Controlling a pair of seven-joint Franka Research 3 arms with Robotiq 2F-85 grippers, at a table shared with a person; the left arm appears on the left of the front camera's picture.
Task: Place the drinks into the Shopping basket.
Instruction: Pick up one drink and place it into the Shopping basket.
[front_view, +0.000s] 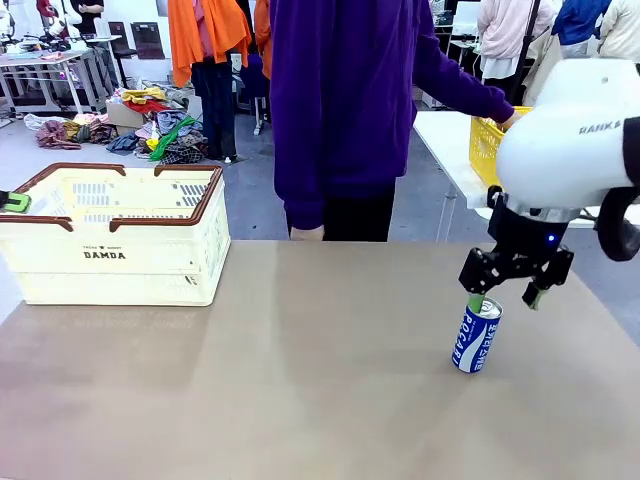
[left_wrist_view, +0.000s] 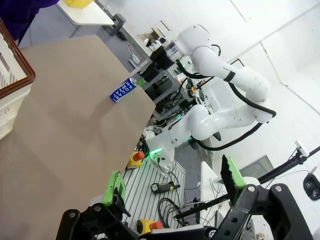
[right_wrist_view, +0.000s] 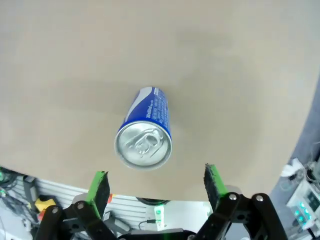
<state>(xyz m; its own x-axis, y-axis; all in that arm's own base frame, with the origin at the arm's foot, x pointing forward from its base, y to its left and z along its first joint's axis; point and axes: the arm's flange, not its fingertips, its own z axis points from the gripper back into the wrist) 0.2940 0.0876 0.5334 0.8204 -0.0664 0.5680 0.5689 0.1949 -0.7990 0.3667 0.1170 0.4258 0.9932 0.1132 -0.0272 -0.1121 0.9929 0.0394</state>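
- Front view, general layout: we see the desk (front_view: 300, 400) filling the lower half of the frame. A person (front_view: 340, 100) in a purple top stands at its far edge, top centre.
- The Shopping basket (front_view: 120, 262), cream-white with a brown rim and "DAMDA" printed on its side, stands on the desk at the middle left of the frame.
- The drink is one blue can (front_view: 477, 338) with white lettering and a silver top. It stands upright on the desk at the lower right, well apart from the Shopping basket.
- The right pincer (front_view: 505, 298) hangs just above the blue can at the right of the frame. It is released, with its jaws spread wide and nothing grasped. One green tip lies at the can's top rim, and we cannot tell whether it touches.
- Right wrist view: the can's silver top sits at the centre of the frame. It lies beyond the two green pads (right_wrist_view: 100, 186) that rise from the bottom edge, with one pad on either side of it.
- Left wrist view: the left pincer (left_wrist_view: 173, 180) is also released, its tips wide apart at the bottom of the frame with nothing between them. The basket's brown rim shows at the left edge. The blue can appears small at the upper middle, beneath the white right arm (left_wrist_view: 215, 55).
- Background, front view: a yellow basket (front_view: 484, 150) rests on a white table at the upper right, and the person's hand reaches to it.
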